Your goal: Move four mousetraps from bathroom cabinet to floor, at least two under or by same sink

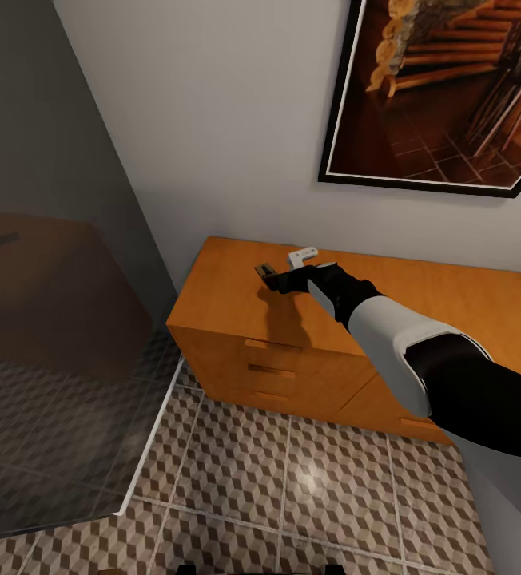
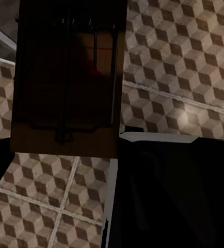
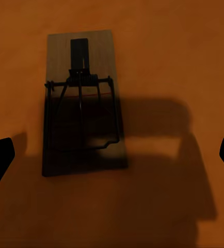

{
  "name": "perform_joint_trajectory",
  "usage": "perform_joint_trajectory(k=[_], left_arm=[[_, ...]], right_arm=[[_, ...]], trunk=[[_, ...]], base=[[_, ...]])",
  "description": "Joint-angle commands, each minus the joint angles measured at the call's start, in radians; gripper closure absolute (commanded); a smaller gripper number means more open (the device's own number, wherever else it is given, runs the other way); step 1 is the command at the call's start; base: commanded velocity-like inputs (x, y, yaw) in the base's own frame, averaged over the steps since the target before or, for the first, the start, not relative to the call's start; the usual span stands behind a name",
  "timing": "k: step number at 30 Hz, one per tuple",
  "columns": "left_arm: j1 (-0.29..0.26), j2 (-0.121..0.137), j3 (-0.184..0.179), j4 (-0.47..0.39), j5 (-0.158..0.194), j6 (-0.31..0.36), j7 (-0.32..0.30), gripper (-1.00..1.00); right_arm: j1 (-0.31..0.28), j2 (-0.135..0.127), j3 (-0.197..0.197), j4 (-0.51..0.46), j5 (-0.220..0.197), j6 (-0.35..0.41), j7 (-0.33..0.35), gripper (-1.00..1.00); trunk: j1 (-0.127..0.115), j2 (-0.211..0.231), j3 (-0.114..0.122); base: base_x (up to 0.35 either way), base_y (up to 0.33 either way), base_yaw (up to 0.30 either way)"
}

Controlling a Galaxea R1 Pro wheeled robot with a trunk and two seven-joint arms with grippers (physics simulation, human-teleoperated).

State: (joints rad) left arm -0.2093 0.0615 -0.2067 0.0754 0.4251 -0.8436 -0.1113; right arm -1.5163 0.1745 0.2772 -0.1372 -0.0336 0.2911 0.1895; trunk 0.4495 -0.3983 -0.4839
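Orange-brown cabinet [image 1: 420, 295] top carries 1 mousetrap [image 3: 83, 101] lying flat, so I hover my right pincer [image 3: 112, 155] above it, fingers spread wide to straddle it; my left pincer seems to carry another mousetrap [image 2: 65, 77] above the bathroom floor [image 2: 179, 67]

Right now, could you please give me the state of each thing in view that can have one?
Right gripper: open, above the cabinet top.
Mousetrap on the cabinet: lying flat, not gripped, between the open fingers.
Second mousetrap: close to the left wrist camera, above the floor tiles; whether it is gripped cannot be told.
Cabinet: visible drawers closed.
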Motion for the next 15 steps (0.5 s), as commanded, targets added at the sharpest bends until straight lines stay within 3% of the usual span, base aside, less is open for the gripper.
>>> perform_joint_trajectory(k=[1, 15], left_arm=[[-0.002, 0.000, -0.003, 0.004, 0.008, -0.005, -0.005, 1.00], [-0.002, 0.000, -0.003, 0.004, 0.008, -0.005, -0.005, 1.00]], right_arm=[[-0.001, 0.000, 0.004, 0.000, -0.003, 0.005, 0.001, -1.00], [-0.001, 0.000, 0.004, 0.021, -0.003, -0.001, 0.001, -1.00]], trunk=[[0.001, -0.002, -0.001], [0.001, -0.002, -0.001]], base=[[0.000, 0.000, 0.000], [0.029, 0.015, 0.000]])
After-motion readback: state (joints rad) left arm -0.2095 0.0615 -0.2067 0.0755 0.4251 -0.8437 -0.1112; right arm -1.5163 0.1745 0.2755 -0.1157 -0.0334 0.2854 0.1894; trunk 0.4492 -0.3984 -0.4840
